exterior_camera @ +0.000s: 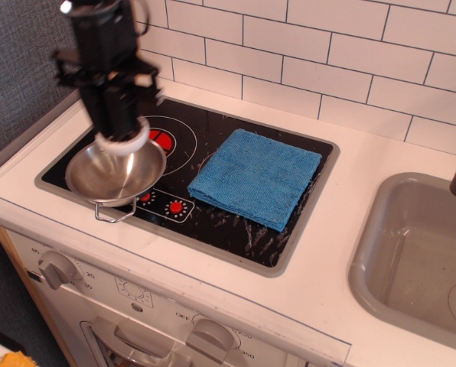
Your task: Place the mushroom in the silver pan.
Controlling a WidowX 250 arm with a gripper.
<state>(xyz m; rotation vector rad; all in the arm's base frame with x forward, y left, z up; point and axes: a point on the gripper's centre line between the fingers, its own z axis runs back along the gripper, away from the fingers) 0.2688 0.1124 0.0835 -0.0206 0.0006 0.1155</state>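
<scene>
The mushroom (118, 144) sits pinched at the gripper (117, 138) tips (image blurred). It hangs over the silver pan's (125, 182) eleven o'clock rim.

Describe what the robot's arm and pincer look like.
The arm is black and blocky, with a wide black crossbar above the pincer. Its fingers are black and straight. A thin cable loops beside the arm, but no markings can be made out; the picture is slightly blurred.

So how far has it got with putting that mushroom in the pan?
Done: the mushroom is off the blue cloth, gripped by the gripper. In hand: it hangs over the silver pan. Left: lowering it in, letting go and pulling away.
</scene>
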